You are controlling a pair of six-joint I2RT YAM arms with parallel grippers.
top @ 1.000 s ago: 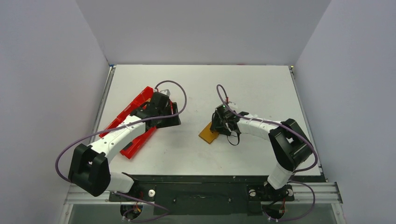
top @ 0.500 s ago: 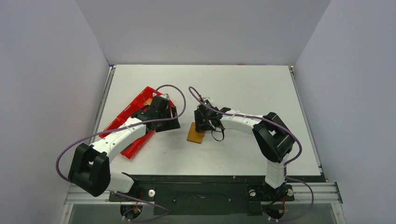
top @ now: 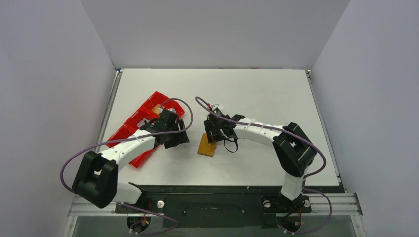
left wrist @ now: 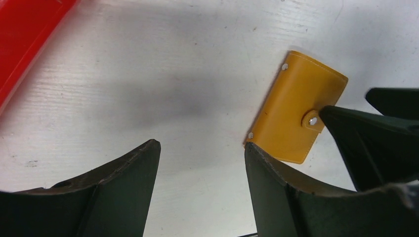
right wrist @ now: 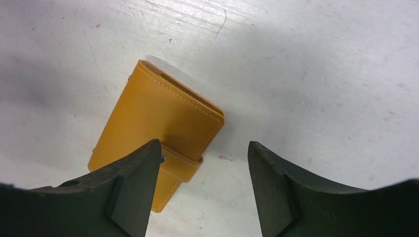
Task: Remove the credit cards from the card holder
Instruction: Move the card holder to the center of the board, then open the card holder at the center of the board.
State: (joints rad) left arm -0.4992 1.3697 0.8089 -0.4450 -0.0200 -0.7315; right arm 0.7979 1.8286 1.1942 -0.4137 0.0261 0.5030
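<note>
The tan card holder [top: 206,146] lies flat on the white table, folded shut with its snap strap fastened. It also shows in the left wrist view [left wrist: 295,114] and the right wrist view [right wrist: 157,123]. No credit cards show; they are hidden or out of view. My left gripper [top: 181,138] is open and empty just left of the holder, its right finger [left wrist: 276,182] at the holder's near corner. My right gripper [top: 216,138] is open over the holder's right edge, its left finger [right wrist: 129,182] above the strap snap; it holds nothing [right wrist: 205,144].
A long red tray [top: 129,127] lies diagonally at the left, partly under my left arm, with a small tan item [top: 157,107] in its far end. Its edge shows in the left wrist view [left wrist: 24,34]. Grey walls enclose the table.
My right gripper has moved left and the card holder has shifted left with it. My left gripper has moved down beside the red tray.
</note>
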